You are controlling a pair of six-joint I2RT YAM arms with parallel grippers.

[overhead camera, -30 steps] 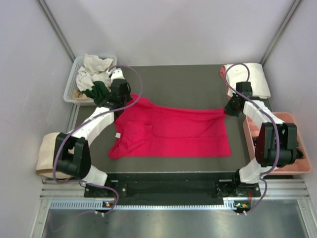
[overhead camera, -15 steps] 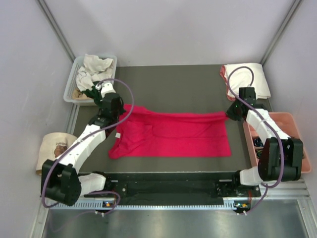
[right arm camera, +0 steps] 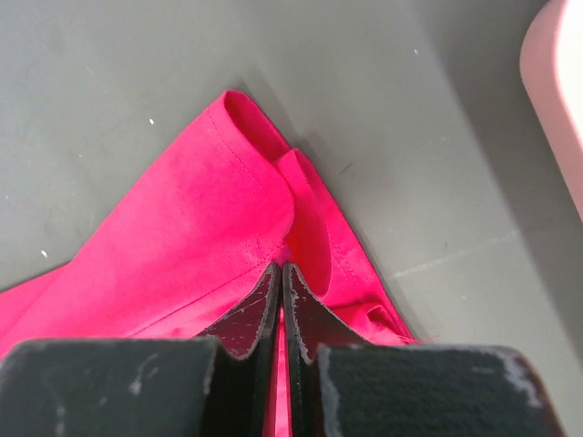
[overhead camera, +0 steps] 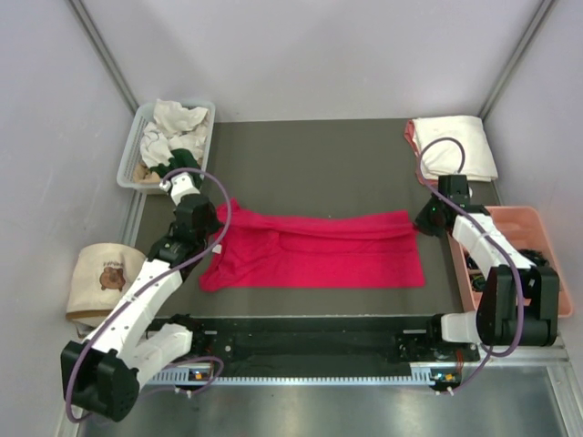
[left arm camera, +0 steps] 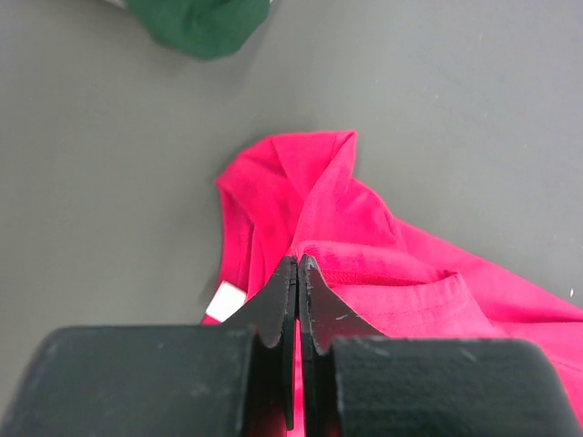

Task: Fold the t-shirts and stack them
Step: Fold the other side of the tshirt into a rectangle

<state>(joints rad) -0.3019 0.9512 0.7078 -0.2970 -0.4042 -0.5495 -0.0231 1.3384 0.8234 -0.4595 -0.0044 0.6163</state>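
Top view: the crimson-red short-sleeved cloth t-shirt (overhead camera: 319, 255) lies across the middle of the dark grey flat surface (overhead camera: 319, 164), its far edge doubled over toward the near side. The left pincer (overhead camera: 217, 221) is at the shirt's far-left corner and the right pincer (overhead camera: 420, 221) at its far-right corner.

Left wrist view: the left pincer (left arm camera: 298, 264) is clamped tight on a red fold (left arm camera: 364, 264). A white neck label (left arm camera: 223, 299) lies just beside it. A dark green crumpled cloth (left arm camera: 205, 23) is at the top edge.

Right wrist view: the right pincer (right arm camera: 281, 269) is pinched closed on the red hem corner (right arm camera: 182, 246). The salmon-pink plastic tray (right arm camera: 557, 55) stands well apart.
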